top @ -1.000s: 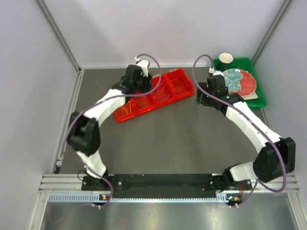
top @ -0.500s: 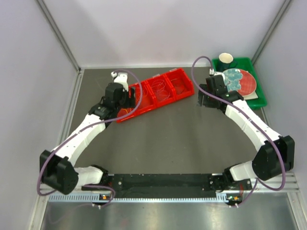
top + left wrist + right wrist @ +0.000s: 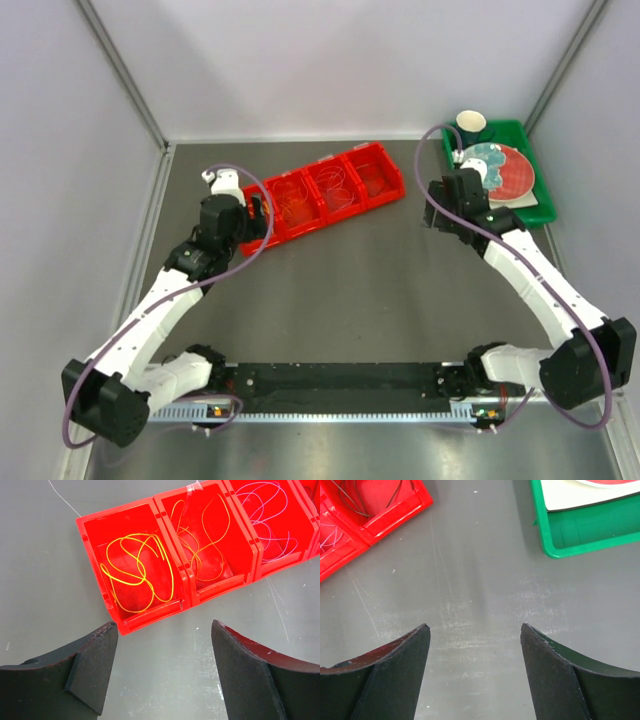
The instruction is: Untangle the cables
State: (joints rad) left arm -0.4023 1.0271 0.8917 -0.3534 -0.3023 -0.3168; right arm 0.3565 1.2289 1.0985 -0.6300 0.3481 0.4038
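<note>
Cables (image 3: 137, 567) lie sorted by colour in the compartments of the red bin (image 3: 150, 619) — yellow loop at twelve o'clock, just ahead of the left hand (image 3: 164, 627), which gapes wide and empty. Right hand (image 3: 474, 630), equally wide and empty, hovers over the tabletop (image 3: 480, 580) — farther off, bin at ten o'clock.

A green tray (image 3: 518, 130) sits at the far right corner of the grey worktop (image 3: 360, 290), holding a dark cup (image 3: 471, 124) and a red plate (image 3: 515, 172). Left of the tray, well apart, lies a red divided bin (image 3: 150, 619).
</note>
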